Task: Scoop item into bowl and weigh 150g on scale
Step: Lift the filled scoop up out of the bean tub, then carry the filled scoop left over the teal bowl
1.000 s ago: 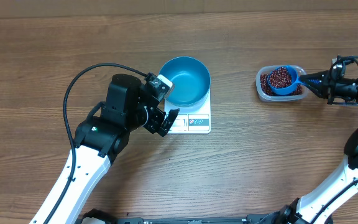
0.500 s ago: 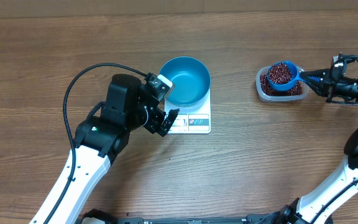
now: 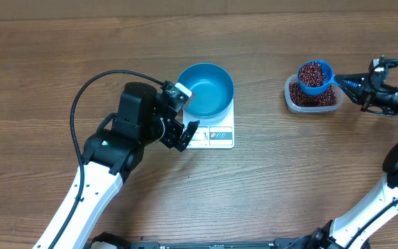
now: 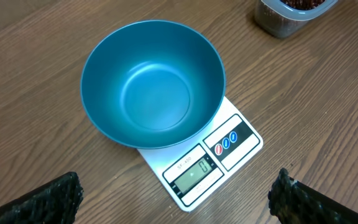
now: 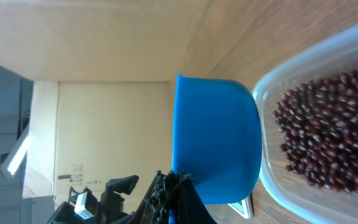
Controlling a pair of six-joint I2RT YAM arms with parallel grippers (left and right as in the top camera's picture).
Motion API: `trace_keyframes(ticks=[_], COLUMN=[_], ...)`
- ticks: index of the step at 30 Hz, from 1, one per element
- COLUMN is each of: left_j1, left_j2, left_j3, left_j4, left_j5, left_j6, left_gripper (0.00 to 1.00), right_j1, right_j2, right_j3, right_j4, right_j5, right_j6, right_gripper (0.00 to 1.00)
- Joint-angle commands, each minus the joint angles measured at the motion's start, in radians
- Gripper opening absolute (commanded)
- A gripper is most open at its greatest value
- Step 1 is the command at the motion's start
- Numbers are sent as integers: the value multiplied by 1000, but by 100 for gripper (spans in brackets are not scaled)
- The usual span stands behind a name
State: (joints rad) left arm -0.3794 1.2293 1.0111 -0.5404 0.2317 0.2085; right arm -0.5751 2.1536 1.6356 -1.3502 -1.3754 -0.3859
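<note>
One scoop [image 3: 332, 78] of beans [image 3: 312, 73] had just lifted off the tub [image 3: 292, 98], its handle pinched by the right tool [image 3: 356, 83], likely bound for the empty bowl [image 3: 206, 90], while the left tool [image 3: 184, 135] stayed spread.

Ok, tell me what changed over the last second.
The right gripper, shut on the scoop, lifted it, full of beans, up from the tub toward its far rim. The bowl, scale and open left gripper stayed put.
</note>
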Motion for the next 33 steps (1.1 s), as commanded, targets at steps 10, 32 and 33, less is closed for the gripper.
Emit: trace_keyframes(ticks=[10,32,33], left_j1=[-3,-3,-3], left_j2=[3,3,3], left_j3=[24,24,24], left_j4=[7,18,18], left_j5=[5,5,5], left_j6=[-14,-14,-14], left_gripper=[99,100,100], right_j1=[-2,149,159], right_j2=[9,8,8], right_j3=[-2,-1,0], right_j4=[-10,-51,-51], right_j5=[-141,-156,-156], right_j6=[-62,-95,-95], right_gripper=[4,4,4])
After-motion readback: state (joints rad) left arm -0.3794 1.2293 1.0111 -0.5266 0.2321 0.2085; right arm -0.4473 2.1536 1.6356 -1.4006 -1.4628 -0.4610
